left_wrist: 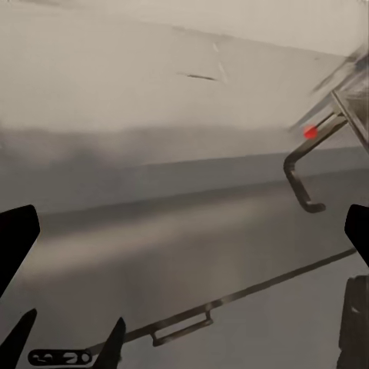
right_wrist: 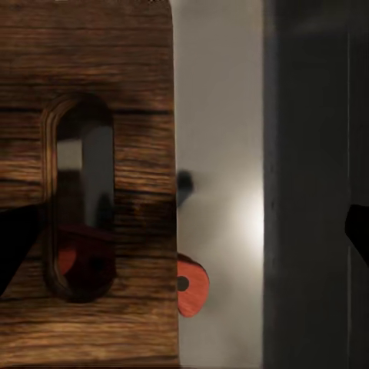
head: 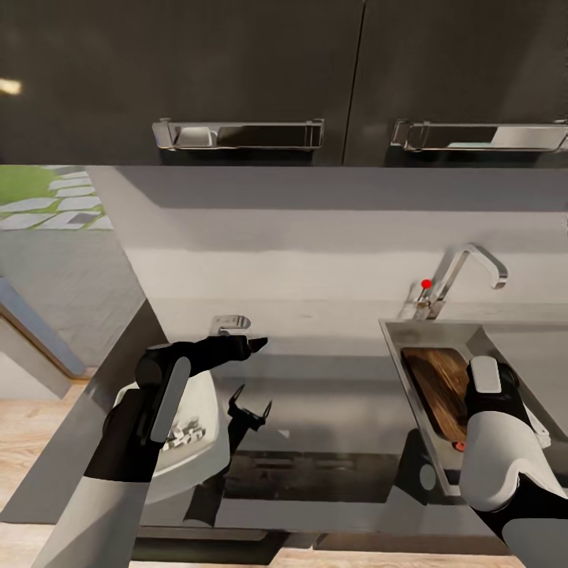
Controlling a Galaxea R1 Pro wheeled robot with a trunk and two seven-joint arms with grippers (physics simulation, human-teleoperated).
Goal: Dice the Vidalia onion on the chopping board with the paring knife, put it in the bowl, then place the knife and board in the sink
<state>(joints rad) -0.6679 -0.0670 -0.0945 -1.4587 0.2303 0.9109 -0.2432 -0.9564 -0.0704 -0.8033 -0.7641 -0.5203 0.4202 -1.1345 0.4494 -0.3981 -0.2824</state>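
Head view: the chopping board (head: 439, 386) lies inside the sink (head: 394, 335), below the tap (head: 465, 276), with the paring knife (right_wrist: 191, 284) tucked under it, its red handle end poking out. The right claw (right_wrist: 184, 231) hangs over the board, fingers apart. The left claw (head: 256, 344) is spread above the desk (head: 315, 394), beside the bowl (head: 207, 442) of diced onion (head: 183, 434)

— What sort of room is this?

— A home kitchen. Glossy black upper cabinets (head: 237, 71) with chrome bar handles (head: 239, 134) hang above the steel sink (head: 473, 339).

— Anything else?

— An angular chrome tap (head: 465, 276) rises behind the sink, a grey countertop (head: 331, 394) runs beside it, and a pale backsplash (head: 315, 260) lies between.
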